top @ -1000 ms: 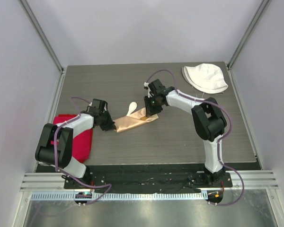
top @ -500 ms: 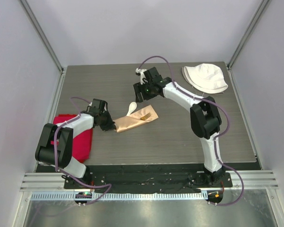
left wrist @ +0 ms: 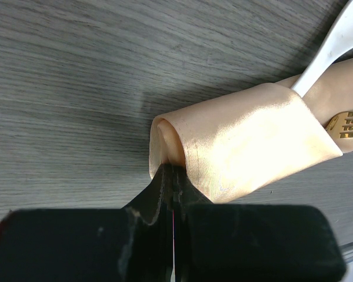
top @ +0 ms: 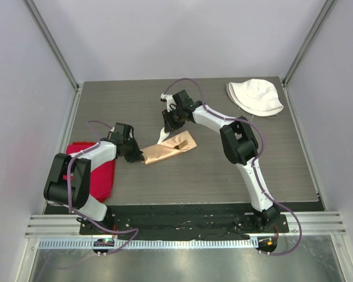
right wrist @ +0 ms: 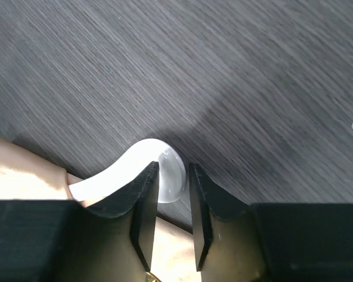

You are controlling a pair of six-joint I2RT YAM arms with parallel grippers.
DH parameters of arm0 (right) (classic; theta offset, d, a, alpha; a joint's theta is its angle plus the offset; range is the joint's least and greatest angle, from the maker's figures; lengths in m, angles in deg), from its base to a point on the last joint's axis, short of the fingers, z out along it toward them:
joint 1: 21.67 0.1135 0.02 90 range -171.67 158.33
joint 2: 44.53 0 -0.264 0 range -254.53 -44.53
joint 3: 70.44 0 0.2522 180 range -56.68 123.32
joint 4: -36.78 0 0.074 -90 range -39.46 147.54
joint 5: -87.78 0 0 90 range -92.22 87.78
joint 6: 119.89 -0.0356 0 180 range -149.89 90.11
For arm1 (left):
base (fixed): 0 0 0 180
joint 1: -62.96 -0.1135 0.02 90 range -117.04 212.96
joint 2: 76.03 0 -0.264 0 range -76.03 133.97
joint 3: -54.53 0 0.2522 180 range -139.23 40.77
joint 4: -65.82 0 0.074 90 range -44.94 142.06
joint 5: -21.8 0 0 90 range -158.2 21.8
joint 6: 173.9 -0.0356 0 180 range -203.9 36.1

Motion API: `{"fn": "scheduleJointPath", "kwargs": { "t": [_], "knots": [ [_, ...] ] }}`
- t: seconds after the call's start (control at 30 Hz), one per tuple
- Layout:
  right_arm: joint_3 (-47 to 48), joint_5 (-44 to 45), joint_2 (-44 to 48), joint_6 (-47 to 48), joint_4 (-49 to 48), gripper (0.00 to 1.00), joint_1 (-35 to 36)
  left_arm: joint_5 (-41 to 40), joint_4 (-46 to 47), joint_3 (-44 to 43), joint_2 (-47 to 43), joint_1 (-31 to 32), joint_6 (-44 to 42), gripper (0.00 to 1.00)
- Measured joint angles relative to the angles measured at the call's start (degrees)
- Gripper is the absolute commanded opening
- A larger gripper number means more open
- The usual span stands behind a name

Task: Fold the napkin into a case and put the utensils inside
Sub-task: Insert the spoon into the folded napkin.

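As R hand (right wrist: pixel 172 170) hovers, spoon (right wrist: pixel 130 166) lies just beneath.

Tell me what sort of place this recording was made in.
Most likely a lab robot test cell: a wood-grain table boxed in by plain pale walls and aluminium posts, with the left arm and right arm mounted by a metal rail at its near edge.

Left tool (left wrist: pixel 173 175) clamped on case (left wrist: pixel 247 141) fold, spoon (left wrist: pixel 332 44), fork (left wrist: pixel 348 123) beyond
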Motion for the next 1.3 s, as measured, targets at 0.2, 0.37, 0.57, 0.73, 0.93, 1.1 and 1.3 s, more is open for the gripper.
{"fn": "scheduleJointPath", "kwargs": {
  "t": [0.2, 0.37, 0.57, 0.73, 0.93, 1.1, 1.3],
  "knots": [
    [0.0, -1.9, -0.3, -0.2, -0.1, 0.15, 0.0, 0.0, 0.0, 0.0, 0.0, 0.0, 0.0, 0.0],
    [-0.1, -1.7, -0.1, -1.8, -0.1, 0.11, 0.0, 0.0, 0.0, 0.0, 0.0, 0.0, 0.0, 0.0],
    [-5.5, 1.2, 4.7, -4.8, 0.3, 0.1, 0.0, 0.0, 0.1, 0.1, 0.0, 0.0, 0.0, 0.0],
    [-10.7, 3.8, 10.5, -6.6, 0.2, 0.1, 0.1, 0.1, 0.6, 0.4, 0.0, 0.0, 0.2, 0.0],
    [-14.1, 6.1, 14.0, -8.9, -0.6, 0.11, 1.1, 0.2, 0.6, 0.4, 0.0, 0.0, 0.2, 0.0],
    [-17.8, 6.9, 14.3, -12.5, -1.7, 0.13, 2.6, 0.3, 0.6, 0.4, 0.0, 0.1, 0.2, 0.0],
    [-23.1, 7.6, 15.0, -17.7, -4.2, 0.15, 3.3, 0.4, 0.6, 0.4, 0.0, 0.1, 0.2, 0.0]
  ]
}}
